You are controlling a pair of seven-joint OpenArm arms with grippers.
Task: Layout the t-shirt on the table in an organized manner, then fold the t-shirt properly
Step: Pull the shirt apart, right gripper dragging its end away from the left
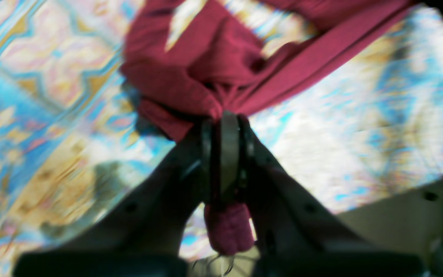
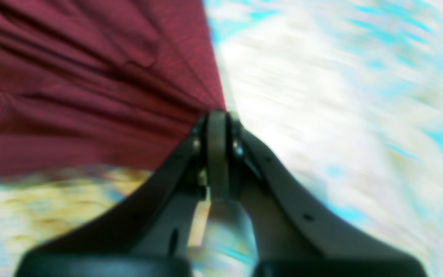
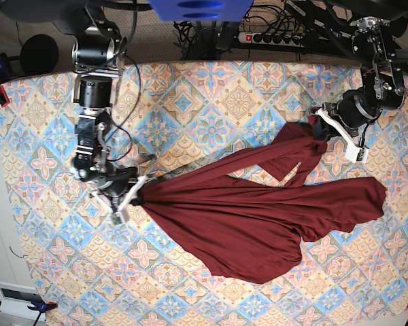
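Shirt: the dark red shirt (image 3: 258, 231) lies spread over the middle and right part of the counter (image 3: 204, 88), with many folds; it is stretched between the two hands, not yet flat

Left hand: the left hand (image 1: 225, 115) is closed tight on a bunched part of the cloth near the far right corner of the counter; a small end of the fabric sticks out behind the fingers in the left wrist view

Right hand: the right hand (image 2: 217, 113) is pressed closed on an edge of the shirt, near the left edge of the counter; the folds run out from the grip like a fan

Step, as I judge: the layout part is in progress, the folding is not begun

Risk 1: the right hand seems to hold only a thin edge, so a strong pull may let the soft cloth slip out

Risk 2: the left hand holds a thick bunch and not one clean corner, so pulling may keep the twist near it and not open the shirt

Risk 3: one long strip, maybe a sleeve, crosses over the body of the shirt; it may stay trapped under or over when the cloth is laid down

Hard to see: both wrist views are blurred; I cannot tell which part of the shirt each hand has, nor where the collar is

Cut off: the near edge of the counter is partly outside the base view
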